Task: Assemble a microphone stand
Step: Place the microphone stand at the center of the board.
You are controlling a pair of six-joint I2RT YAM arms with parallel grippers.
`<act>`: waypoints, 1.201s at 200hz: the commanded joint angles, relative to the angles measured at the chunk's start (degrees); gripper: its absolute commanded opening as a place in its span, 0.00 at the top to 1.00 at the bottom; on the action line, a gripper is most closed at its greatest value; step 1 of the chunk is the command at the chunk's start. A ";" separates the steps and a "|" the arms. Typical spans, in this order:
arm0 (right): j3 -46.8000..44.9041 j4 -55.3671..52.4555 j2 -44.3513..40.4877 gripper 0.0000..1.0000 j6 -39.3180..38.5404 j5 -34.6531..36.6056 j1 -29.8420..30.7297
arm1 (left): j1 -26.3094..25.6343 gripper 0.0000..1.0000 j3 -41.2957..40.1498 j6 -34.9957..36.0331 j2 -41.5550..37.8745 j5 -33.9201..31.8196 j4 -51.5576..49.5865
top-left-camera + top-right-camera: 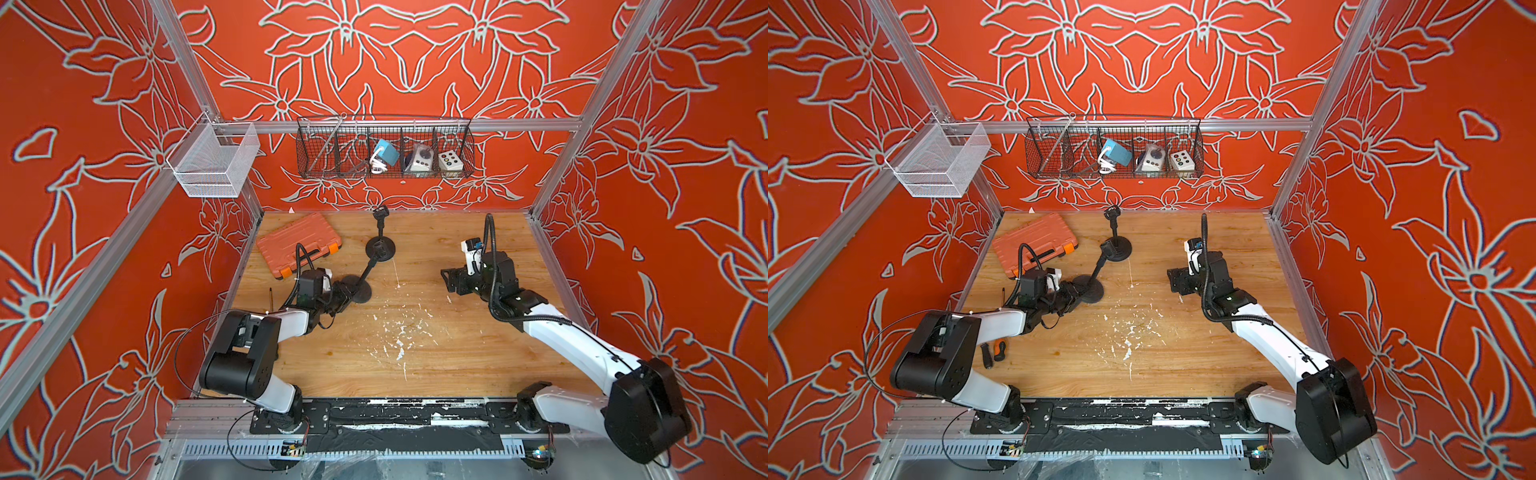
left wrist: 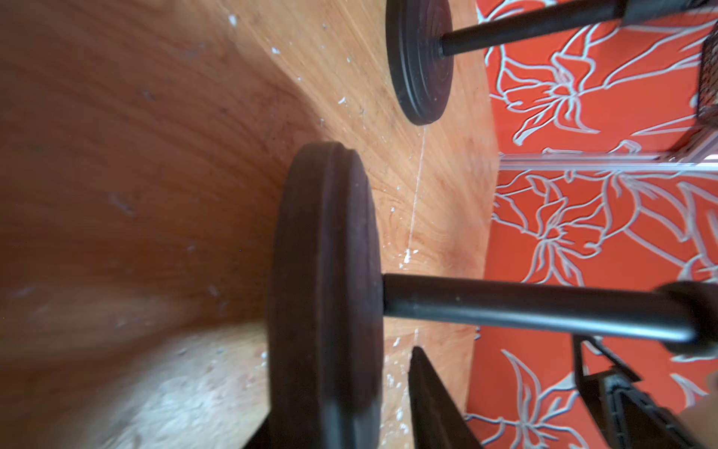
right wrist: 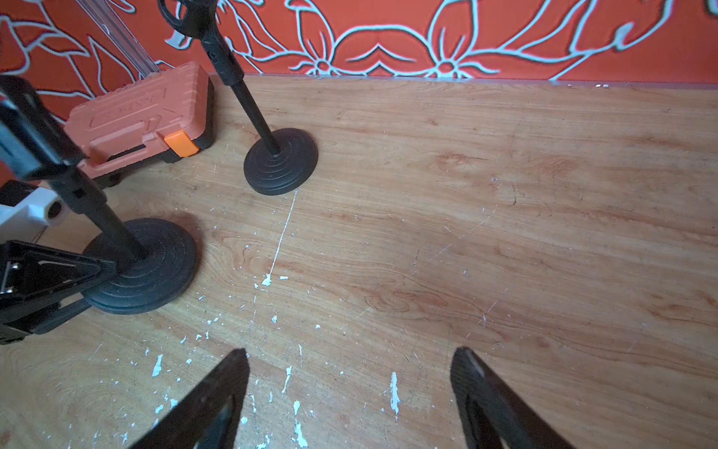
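Two black microphone stands are on the wooden table. The nearer stand's round base (image 1: 360, 287) (image 2: 326, 272) (image 3: 147, 268) is tilted, and its pole (image 1: 369, 268) rises to a clip (image 1: 377, 248). My left gripper (image 1: 347, 297) (image 1: 1076, 296) (image 2: 342, 388) straddles that base's rim. It is open, with a gap between one finger (image 2: 427, 388) and the disc. The second stand (image 1: 380, 248) (image 3: 279, 161) is upright farther back. My right gripper (image 1: 446, 283) (image 1: 1173, 282) (image 3: 349, 352) hangs open over bare table at the right, holding nothing.
An orange tool case (image 1: 299, 245) lies at the back left, close to both stands. A screwdriver (image 1: 998, 351) and a thin dark rod (image 1: 271, 296) lie by the left arm. A black wire basket (image 1: 384, 149) and a white mesh basket (image 1: 214, 160) hang on the frame.
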 commanded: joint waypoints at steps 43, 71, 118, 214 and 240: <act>-0.40 -1.44 -1.90 0.15 -0.33 2.29 -0.78 | -0.31 0.60 -2.04 3.07 -7.71 -7.64 -9.46; -0.79 -1.73 -3.57 0.15 -0.26 1.29 -0.97 | -0.31 0.60 -2.76 4.26 -7.39 -8.86 -11.04; -0.86 -4.43 -4.61 0.15 0.14 2.76 -1.98 | -0.31 0.60 -4.94 4.67 -7.85 -7.28 -10.37; -5.55 -2.82 -8.33 0.14 -4.88 20.91 -6.08 | -0.25 0.51 -6.54 17.85 -33.99 -39.35 -23.90; -10.72 3.05 -10.79 0.14 -7.32 29.14 -9.56 | -0.25 0.37 -6.84 34.44 -38.51 -44.68 -15.11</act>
